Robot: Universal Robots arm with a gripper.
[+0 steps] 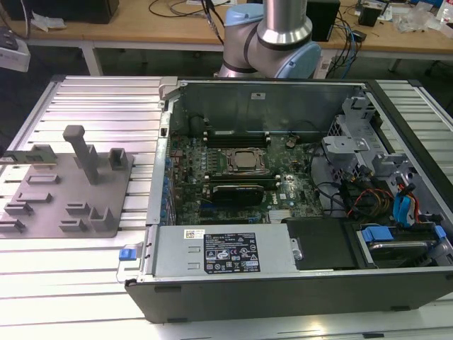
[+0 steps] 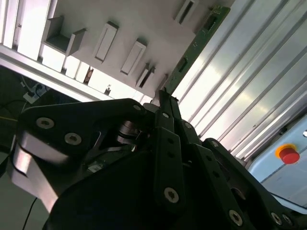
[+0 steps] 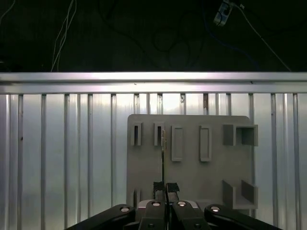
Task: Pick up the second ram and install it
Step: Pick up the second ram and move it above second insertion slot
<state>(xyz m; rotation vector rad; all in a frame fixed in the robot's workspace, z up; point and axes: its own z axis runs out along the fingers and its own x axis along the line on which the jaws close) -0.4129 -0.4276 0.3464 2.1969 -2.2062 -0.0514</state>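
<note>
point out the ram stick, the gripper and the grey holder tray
second ram (image 2: 194, 48): second wrist view, on the green board's flat face.
gripper (image 3: 166, 186): first wrist view, midway between the fingertips clamping the stick.
grey holder tray (image 3: 192, 177): first wrist view, bare plate between its slots.

Even overhead light, white glare blown out along the ribbed silver aluminium table (image 1: 78, 95) in all views, shadowed interior of the open dark-grey computer case (image 1: 212, 297), black metal gripper (image 2: 165, 98) and narrow green second ram (image 2: 199, 40) backlit, dark.
</note>
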